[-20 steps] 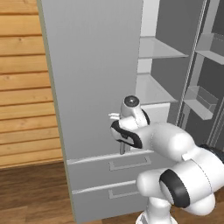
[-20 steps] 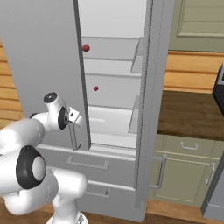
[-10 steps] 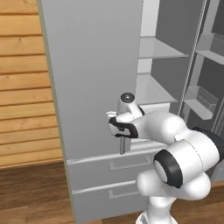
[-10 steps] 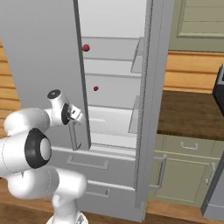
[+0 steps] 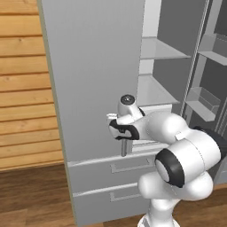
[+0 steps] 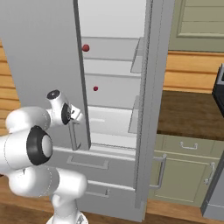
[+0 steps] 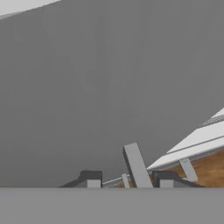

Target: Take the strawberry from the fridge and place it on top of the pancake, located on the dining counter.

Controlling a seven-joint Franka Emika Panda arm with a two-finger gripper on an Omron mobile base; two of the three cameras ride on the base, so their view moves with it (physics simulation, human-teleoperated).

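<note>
One tiny dark-red strawberry (image 6: 95, 89)

White robot arm folded at a bulky dark-banded elbow low and near, its forearm reaching forward and to the left at mid height. The gripper (image 5: 124, 134) points away from the base, its 2 dark fingers (image 7: 91, 179) open on either side of a vertical grey bar handle (image 7: 136, 165).
</note>
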